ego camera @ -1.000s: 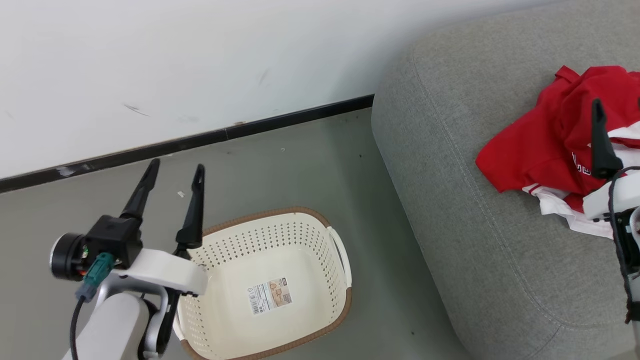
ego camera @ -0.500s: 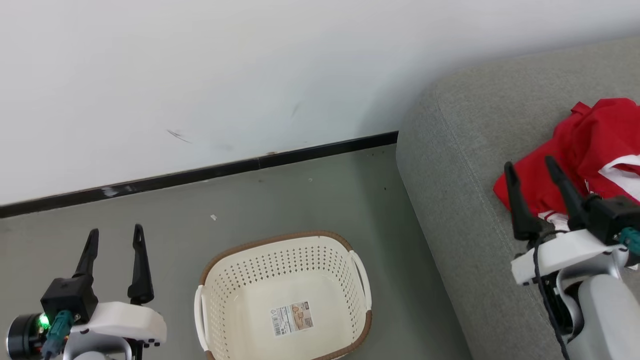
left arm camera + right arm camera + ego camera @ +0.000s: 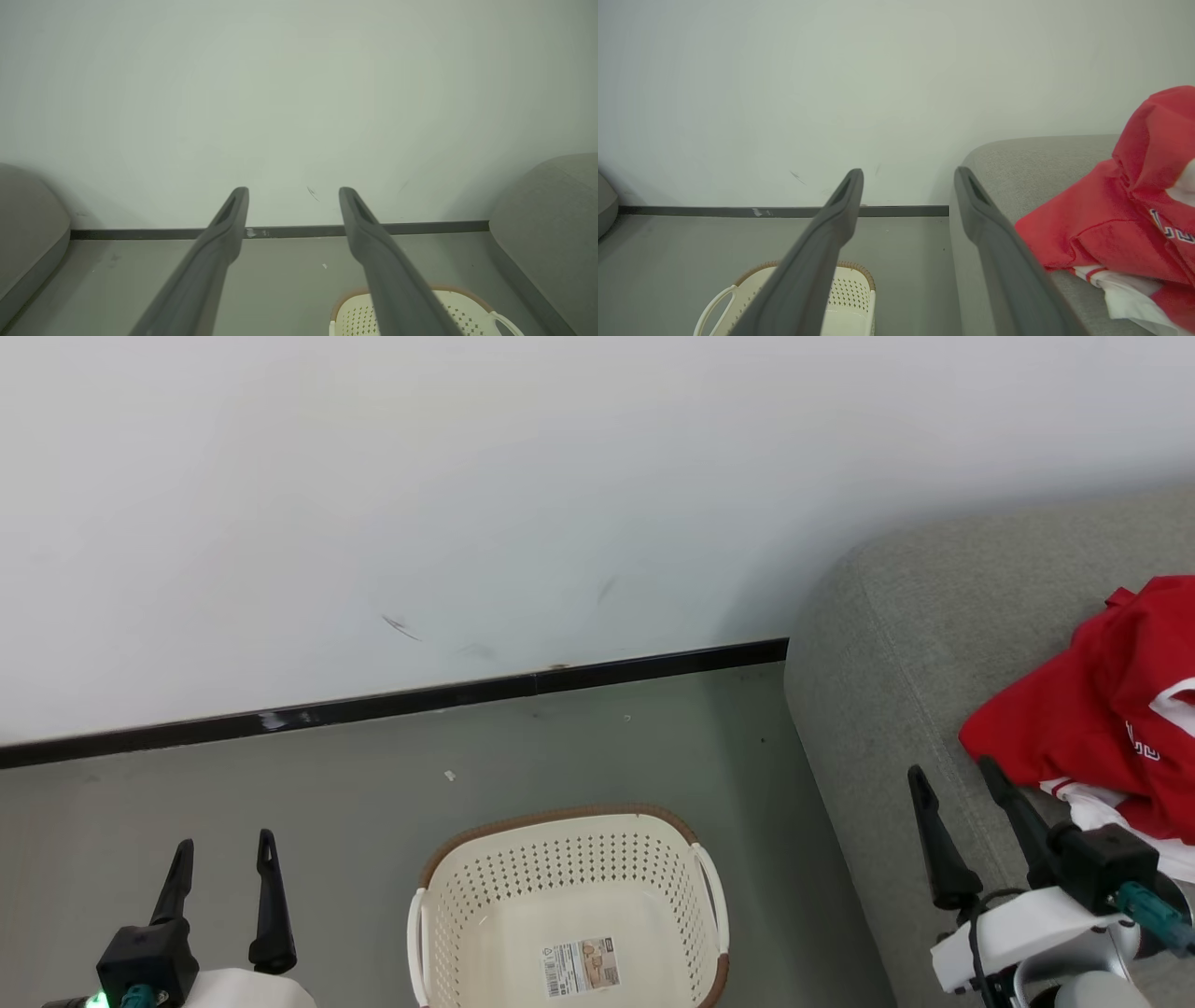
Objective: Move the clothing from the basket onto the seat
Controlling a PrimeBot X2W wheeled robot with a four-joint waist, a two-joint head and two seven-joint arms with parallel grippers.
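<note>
Left hand (image 3: 226, 842), right hand (image 3: 951, 769) released; red jersey (image 3: 1092, 728) on sofa (image 3: 878, 644) at 3 o'clock. Left wrist view adds perhaps another sofa (image 3: 28, 224), 9 o'clock.

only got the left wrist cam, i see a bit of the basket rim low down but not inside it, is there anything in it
observer: No. In the head view the cream-white perforated plastic basket shows a bare bottom with just a label sticker; its near end is cut off by the frame.
operator: so where's the clothing
observer: The red fabric clothing with white trim lies heaped on the grey-green upholstered sofa seat, at the right of the head view.
operator: right arm holding any of it
observer: No. The right gripper has its jaws open with nothing between them, over the sofa beside the heap.
</note>
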